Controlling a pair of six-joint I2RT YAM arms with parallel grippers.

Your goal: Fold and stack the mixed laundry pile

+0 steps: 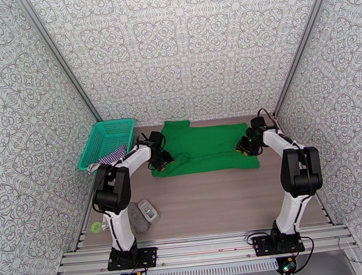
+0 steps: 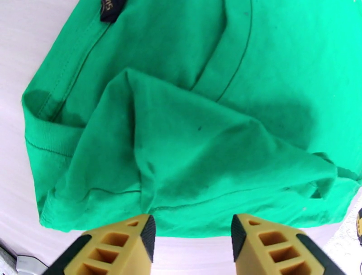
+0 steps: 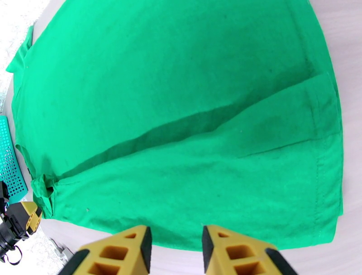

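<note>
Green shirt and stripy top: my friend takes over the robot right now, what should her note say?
Left tool: open, empty, at the near left edge of the plain bright green cloth shirt.
Right tool: open, empty, over the shirt's near right hem.
Shirt lies spread on the wooden table, far middle; the navy-and-white striped sleeveless top spills over the teal plastic mesh basket's near rim.
Done: one flap folded onto the shirt.
To do: finish folding it, fetch and fold the top, stack both.
</note>
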